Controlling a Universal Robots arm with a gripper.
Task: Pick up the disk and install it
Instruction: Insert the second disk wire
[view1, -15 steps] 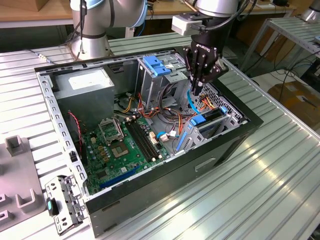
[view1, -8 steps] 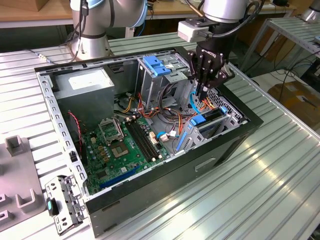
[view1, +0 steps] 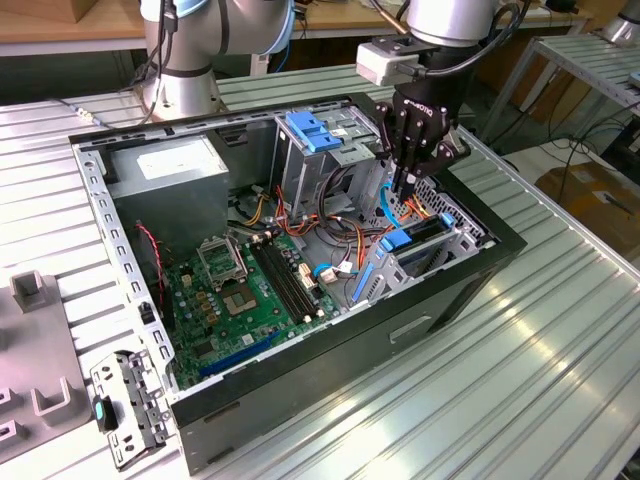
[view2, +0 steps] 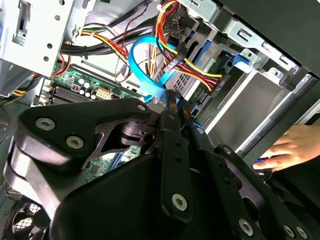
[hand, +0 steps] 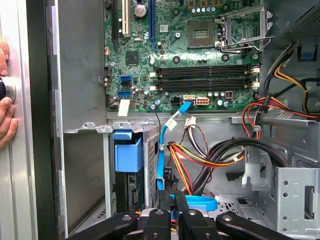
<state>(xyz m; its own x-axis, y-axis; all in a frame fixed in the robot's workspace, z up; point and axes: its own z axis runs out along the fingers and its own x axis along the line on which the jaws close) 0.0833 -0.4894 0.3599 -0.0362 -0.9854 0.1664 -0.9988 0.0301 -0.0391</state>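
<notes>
Hanging with fingers pressed together above the drive cage (view1: 445, 258), the pincer (view1: 404, 190) is hovering near the disk (hand: 133, 192), probably stiff, dense, shock-sensitive, best gripped by its blue rails.

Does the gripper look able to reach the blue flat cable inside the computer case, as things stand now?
Probably yes. The gripper hangs inside the open case, close to the blue cable, with nothing seen between them. The red and yellow wires crowd beside the cable and might get caught.
</notes>
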